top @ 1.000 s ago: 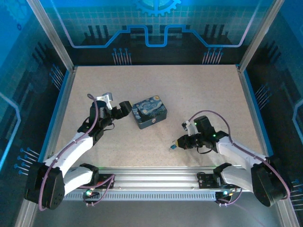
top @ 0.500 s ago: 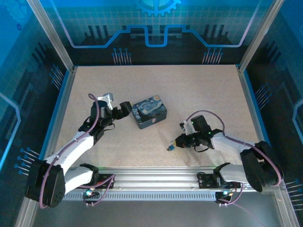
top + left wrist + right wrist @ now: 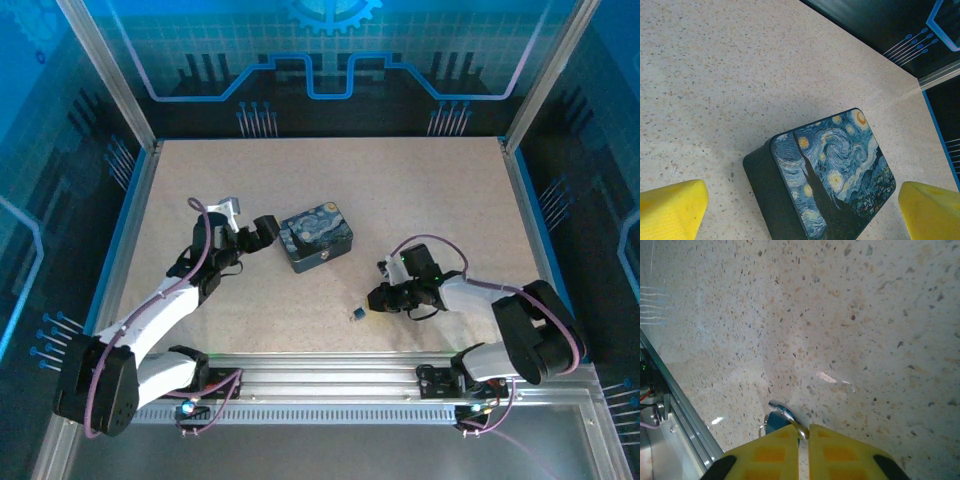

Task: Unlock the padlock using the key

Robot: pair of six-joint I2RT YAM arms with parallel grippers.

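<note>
The tiny blue-and-silver padlock (image 3: 356, 315) lies on the table near the front rail. In the right wrist view its blue body (image 3: 774, 421) shows just left of my yellow fingertips, and its silver shackle (image 3: 790, 417) curves into them. My right gripper (image 3: 376, 298) (image 3: 804, 436) is shut, pinching the end of that shackle. A thin wire ring (image 3: 761, 427) sits beside the body; I cannot make out the key. My left gripper (image 3: 262, 232) (image 3: 800, 215) stands open, its yellow fingers (image 3: 670, 210) wide apart above the table at the left side of the tin.
The dark-blue night-sky tin (image 3: 316, 239) (image 3: 832, 170) stands left of centre, just right of my raised left gripper. The front aluminium rail (image 3: 675, 405) runs close to the padlock. A pale scuff (image 3: 827, 377) marks the speckled tabletop (image 3: 420, 200).
My right gripper has slid a little to the left along the table, and the padlock has moved left with it. The left arm and the tin have not moved.
</note>
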